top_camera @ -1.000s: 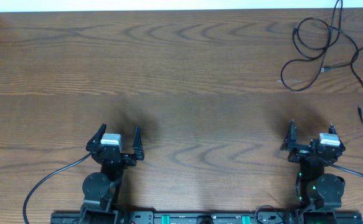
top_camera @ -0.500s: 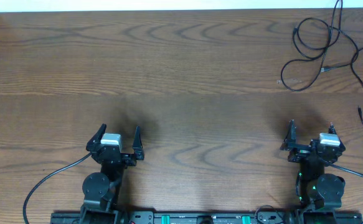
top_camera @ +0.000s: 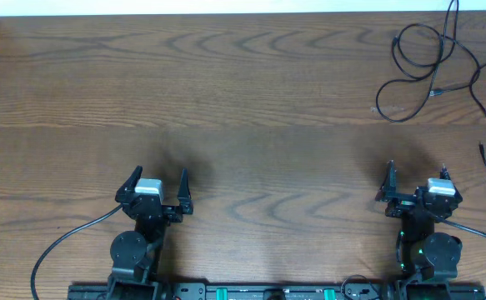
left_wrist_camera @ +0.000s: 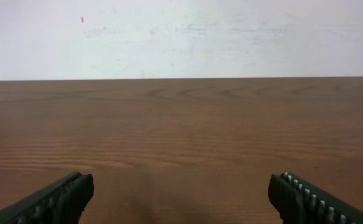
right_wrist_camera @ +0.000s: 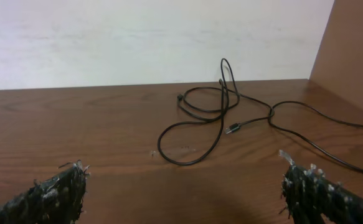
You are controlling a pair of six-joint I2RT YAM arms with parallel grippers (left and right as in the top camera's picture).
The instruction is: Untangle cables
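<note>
Black cables point(top_camera: 426, 62) looped by the counter's point(top_camera: 251, 100) far right edge, well ahead of the right tool point(top_camera: 417, 167). Right tool and left tool point(top_camera: 159, 172) spread wide, gripping nothing — open wood between them.

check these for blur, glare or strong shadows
Overhead: sharp, even light, no harsh glare, faint soft shadows on the table ahead of the left pincer and right pincer. Left wrist: table sharp. Right wrist: cables crisp.
</note>
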